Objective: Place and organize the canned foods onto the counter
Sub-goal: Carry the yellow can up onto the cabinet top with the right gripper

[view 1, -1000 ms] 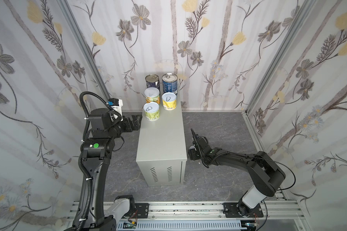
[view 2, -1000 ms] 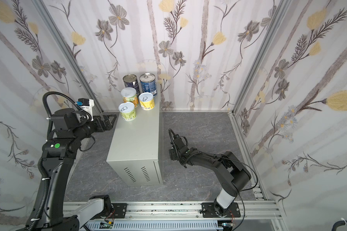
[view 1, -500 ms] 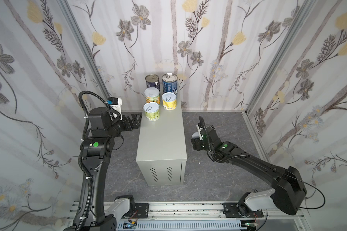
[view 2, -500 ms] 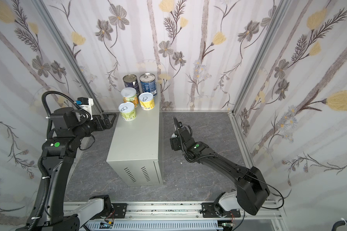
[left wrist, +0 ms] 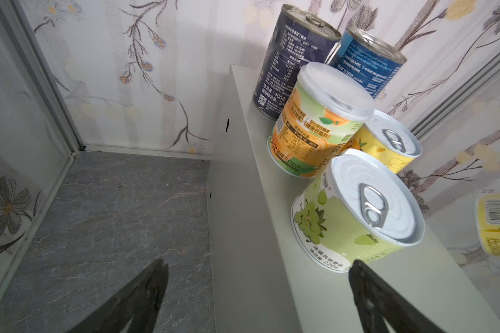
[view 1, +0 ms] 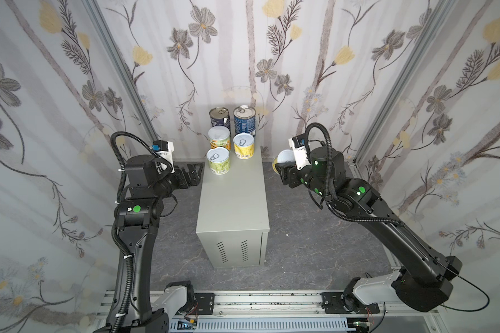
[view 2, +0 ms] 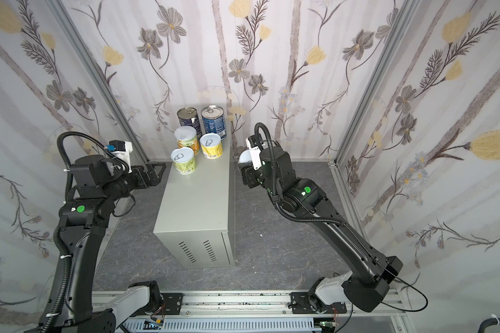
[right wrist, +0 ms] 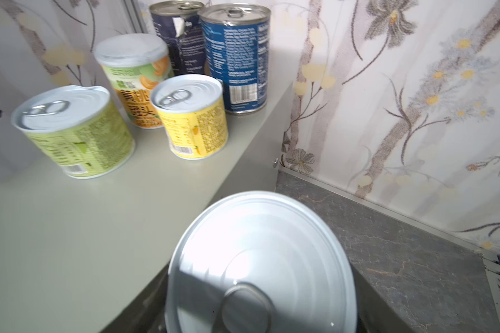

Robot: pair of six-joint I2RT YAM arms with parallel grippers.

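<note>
I see bright, even light in both top views, white glare on the round silver-lidded tin (right wrist: 260, 259), and a softly blurred right wrist view.

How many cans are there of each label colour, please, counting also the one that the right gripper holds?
Dark blue cans: 2
Yellow cans: 2, counting the held yellow can in the right gripper
Green can: 1
Orange-and-green can: 1
Total: 6
</note>
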